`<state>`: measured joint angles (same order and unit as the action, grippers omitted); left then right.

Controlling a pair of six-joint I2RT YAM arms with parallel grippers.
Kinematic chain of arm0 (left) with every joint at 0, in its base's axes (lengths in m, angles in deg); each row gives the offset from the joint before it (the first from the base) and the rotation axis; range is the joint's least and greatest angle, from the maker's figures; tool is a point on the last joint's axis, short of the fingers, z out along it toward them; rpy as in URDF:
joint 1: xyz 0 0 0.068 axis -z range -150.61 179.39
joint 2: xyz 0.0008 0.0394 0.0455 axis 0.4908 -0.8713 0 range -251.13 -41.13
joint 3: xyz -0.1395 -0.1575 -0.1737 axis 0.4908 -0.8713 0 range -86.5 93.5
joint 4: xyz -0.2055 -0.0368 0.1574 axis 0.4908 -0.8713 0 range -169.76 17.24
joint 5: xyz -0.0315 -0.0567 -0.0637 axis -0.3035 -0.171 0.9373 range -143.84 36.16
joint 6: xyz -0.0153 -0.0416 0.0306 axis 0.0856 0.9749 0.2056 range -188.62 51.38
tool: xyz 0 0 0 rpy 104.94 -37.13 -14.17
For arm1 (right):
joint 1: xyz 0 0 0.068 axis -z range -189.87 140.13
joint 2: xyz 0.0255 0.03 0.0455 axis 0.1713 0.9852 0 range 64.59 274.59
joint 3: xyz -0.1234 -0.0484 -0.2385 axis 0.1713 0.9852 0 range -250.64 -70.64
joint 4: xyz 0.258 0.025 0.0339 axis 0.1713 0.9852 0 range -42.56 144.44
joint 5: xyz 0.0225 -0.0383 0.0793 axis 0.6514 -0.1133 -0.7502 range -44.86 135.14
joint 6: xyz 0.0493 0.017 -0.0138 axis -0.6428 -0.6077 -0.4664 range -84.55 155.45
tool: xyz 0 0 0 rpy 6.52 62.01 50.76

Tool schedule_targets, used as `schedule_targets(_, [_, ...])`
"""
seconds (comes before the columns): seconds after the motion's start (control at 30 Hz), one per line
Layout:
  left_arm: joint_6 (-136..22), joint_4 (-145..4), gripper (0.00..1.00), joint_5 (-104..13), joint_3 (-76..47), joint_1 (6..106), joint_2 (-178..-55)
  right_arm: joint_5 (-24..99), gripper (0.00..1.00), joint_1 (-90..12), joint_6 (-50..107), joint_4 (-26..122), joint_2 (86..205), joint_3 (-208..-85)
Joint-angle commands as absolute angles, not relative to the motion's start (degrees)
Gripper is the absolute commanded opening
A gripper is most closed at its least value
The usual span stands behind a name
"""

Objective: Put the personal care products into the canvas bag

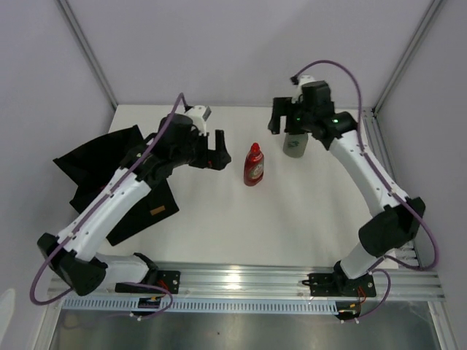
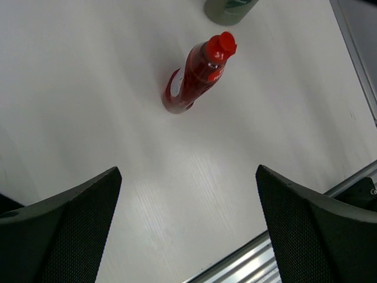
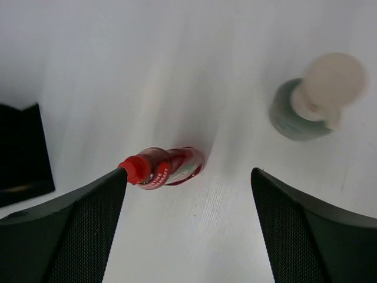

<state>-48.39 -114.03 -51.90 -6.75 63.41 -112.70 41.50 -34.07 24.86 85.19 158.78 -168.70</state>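
Observation:
A red bottle point(image 1: 253, 165) with a red cap stands mid-table; it also shows in the left wrist view point(image 2: 197, 76) and the right wrist view point(image 3: 165, 167). A grey bottle point(image 1: 295, 145) with a pale cap stands to its right, seen from above in the right wrist view point(image 3: 312, 100). The black canvas bag point(image 1: 102, 168) with a tan label point(image 1: 155, 212) lies at the left, partly under my left arm. My left gripper point(image 1: 220, 156) point(image 2: 188, 230) is open and empty, left of the red bottle. My right gripper point(image 1: 284, 125) point(image 3: 188, 230) is open and empty, above the table next to the grey bottle. The beige bottle is out of view.
A metal rail point(image 1: 292, 281) runs along the table's near edge and shows in the left wrist view point(image 2: 294, 247). Grey walls with metal posts close the back and sides. A corner of the bag point(image 3: 20, 153) shows at the left in the right wrist view.

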Motion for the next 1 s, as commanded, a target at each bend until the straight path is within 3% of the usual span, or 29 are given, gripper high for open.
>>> schedule_targets(0.0, [-52.17, -107.92, 0.99, -50.5, -1.34, 66.57, -120.63, 42.86, 0.9, -28.42, 15.68, 88.92, 148.82, -169.35])
schedule_targets(0.3, [-56.39, -102.56, 0.99, -48.57, 6.75, 68.42, -135.6, 44.96, 0.9, -26.13, 15.58, 90.68, 135.88, -164.24])
schedule_targets(0.73, [-58.87, -101.05, 0.99, -47.68, 15.1, 68.24, -150.64, 47.42, 0.9, -25.34, 16.81, 93.05, 133.85, -164.42])
schedule_targets(0.97, [-57.37, -100.97, 0.94, -48.04, 14.58, 68.15, -153.63, 48.74, 0.9, -24.98, 17.69, 93.84, 133.14, -164.33])
